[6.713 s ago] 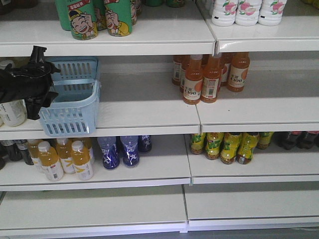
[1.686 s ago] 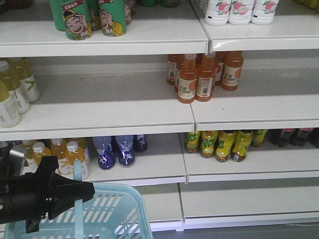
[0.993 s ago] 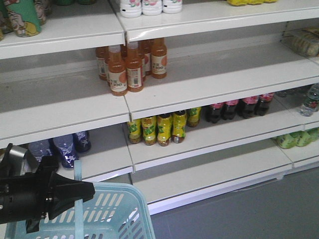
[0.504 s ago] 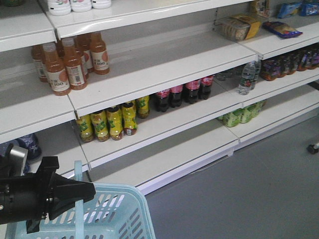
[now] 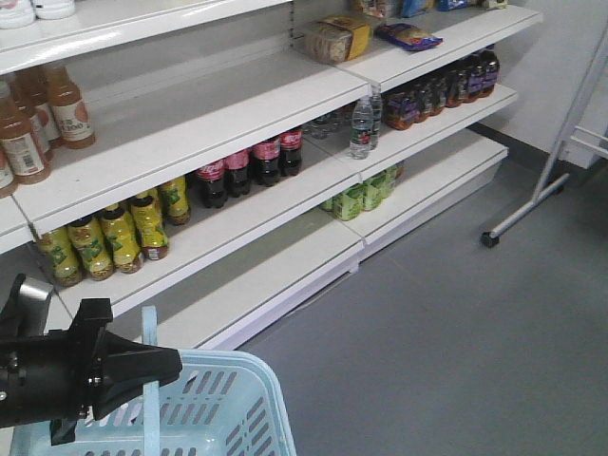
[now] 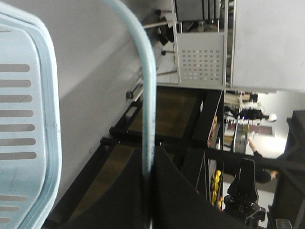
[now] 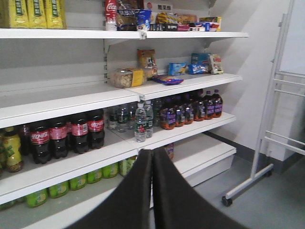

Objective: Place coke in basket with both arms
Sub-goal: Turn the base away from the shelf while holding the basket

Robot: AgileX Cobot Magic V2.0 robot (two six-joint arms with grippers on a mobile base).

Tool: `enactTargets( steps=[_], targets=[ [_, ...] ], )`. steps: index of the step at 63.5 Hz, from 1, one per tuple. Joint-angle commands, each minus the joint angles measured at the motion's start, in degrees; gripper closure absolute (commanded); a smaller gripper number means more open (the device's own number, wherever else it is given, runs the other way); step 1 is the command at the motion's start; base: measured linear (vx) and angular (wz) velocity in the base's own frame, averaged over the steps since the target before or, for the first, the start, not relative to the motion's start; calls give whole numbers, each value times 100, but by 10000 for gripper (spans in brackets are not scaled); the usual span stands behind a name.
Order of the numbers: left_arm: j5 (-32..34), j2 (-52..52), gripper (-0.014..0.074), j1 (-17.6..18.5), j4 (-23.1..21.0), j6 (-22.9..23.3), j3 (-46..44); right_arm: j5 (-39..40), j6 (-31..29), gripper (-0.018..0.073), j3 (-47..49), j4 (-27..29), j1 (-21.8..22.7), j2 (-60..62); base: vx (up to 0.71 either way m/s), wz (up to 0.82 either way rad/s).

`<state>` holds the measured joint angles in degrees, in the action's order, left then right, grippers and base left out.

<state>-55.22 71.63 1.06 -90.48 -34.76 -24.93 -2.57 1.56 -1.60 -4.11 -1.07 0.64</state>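
The light-blue basket (image 5: 214, 408) hangs at the lower left of the front view, over the grey floor. My left gripper (image 5: 163, 366) is shut on its flat swing handle (image 5: 148, 337). The left wrist view shows the handle (image 6: 148, 90) pinched between the black fingers (image 6: 125, 191), with the slotted basket wall (image 6: 28, 119) at the left. The coke (image 7: 110, 10), a slim red bottle with white script, stands on the top shelf in the right wrist view. My right gripper (image 7: 152, 156) is shut with nothing in it, far below and in front of the coke.
Dark cola bottles with red labels (image 7: 62, 136) and water bottles (image 7: 139, 123) fill the lower shelf, with snack packs (image 7: 126, 76) above. A white wheeled stand (image 5: 556, 142) stands on the grey floor (image 5: 446, 342) at the right. Yellow-green bottles (image 5: 104, 237) sit lower left.
The front view has swung right along the shelves, bringing floor, snacks and the white stand into sight. The basket, once on a shelf, now hangs from my left gripper.
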Motion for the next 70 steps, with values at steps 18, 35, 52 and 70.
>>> enactTargets(
  steps=[18,35,52,70],
  targets=[
    [-330,-131,602,8,-426,-23,-119,418,-21,569,-47,-16,30,72,-7,-35],
    [-330,-131,602,8,-426,-23,-119,418,-21,569,-47,-16,30,72,-5,-27],
    [-330,-131,602,8,-426,-23,-119,418,-21,569,-47,-16,30,72,-4,-29],
    [-330,-131,602,8,-426,-23,-119,418,-21,569,-47,-16,30,72,-2,-35]
  ],
)
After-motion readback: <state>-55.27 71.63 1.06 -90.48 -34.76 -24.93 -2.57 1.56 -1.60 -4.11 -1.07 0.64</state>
